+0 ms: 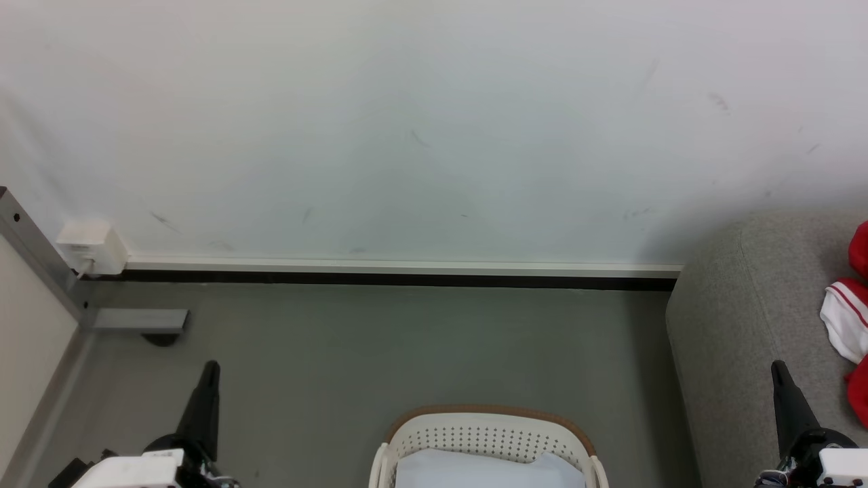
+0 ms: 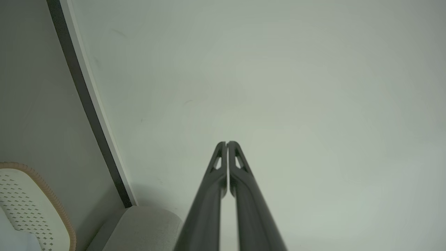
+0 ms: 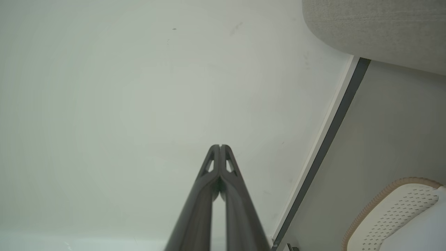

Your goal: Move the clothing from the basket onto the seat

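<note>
The left gripper (image 1: 211, 369) stands at the lower left of the head view, its two long dark fingers pressed together into one tapering point that aims up the frame. In its own wrist view the fingers meet at the tips with only a hairline seam between them, and they hold nothing and touch nothing. The right gripper (image 1: 779, 367) at the lower right is the same: jaws closed tip to tip, empty, pointing up the frame in front of the grey upholstery.

Between the two grippers, at the bottom centre, sits the basket (image 1: 488, 412). It is an oval of cream plastic with rows of small perforations and a tan-brown rim. Its long axis runs left to right across the frame, and the bottom edge cuts off its near part. A pale bluish-white sheet (image 1: 475, 470) lies inside it.

The seat (image 1: 729, 325), a light grey woven sofa with a rounded corner, fills the right side. On it, at the right edge of the frame, lies the clothing (image 1: 849, 324). It is soft red fabric with a white cuff edged by thin red stripes. The visible pile runs up and down the frame and is cut off at the right.

Behind them is a smooth grey floor (image 1: 407, 352), a dark skirting strip (image 1: 393, 278) and a scuffed white wall (image 1: 407, 122).
</note>
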Controlling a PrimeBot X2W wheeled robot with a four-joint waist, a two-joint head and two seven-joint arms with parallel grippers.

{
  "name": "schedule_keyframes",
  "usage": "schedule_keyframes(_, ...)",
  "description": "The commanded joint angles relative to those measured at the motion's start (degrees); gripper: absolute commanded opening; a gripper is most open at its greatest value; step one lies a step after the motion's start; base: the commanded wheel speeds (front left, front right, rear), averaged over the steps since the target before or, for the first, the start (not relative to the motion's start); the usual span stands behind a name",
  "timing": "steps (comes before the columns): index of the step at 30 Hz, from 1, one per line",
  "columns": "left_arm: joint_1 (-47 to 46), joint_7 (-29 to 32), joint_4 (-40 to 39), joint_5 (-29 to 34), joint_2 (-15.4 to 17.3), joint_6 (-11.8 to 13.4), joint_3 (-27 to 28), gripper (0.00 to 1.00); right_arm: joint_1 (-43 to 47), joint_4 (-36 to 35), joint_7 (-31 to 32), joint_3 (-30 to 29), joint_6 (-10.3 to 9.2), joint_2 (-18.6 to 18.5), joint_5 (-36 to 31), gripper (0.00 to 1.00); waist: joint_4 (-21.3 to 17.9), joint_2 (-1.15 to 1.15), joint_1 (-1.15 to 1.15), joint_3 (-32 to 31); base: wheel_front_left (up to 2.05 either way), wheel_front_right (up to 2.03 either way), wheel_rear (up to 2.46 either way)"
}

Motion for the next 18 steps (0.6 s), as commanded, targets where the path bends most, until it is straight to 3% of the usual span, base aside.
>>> schedule_keyframes(1, -0.4, 0.2, -0.2, -0.8, 0.1, -0.3, 0.1, 0.0, -0.7, -0.1, 0.2, -0.2, -0.14, 0.0, -0.5, 0.0, 0.0, 0.0, 0.0, 0.0, 0.0, 0.0, 0.0)
schedule_keyframes(18, -0.4, 0.2, -0.2, -0.8, 0.1, -0.3, 0.1, 0.0, -0.7, -0.1, 0.2, -0.3, -0.14, 0.0, -0.5, 0.0, 0.0, 0.0, 0.0, 0.0, 0.0, 0.0, 0.0)
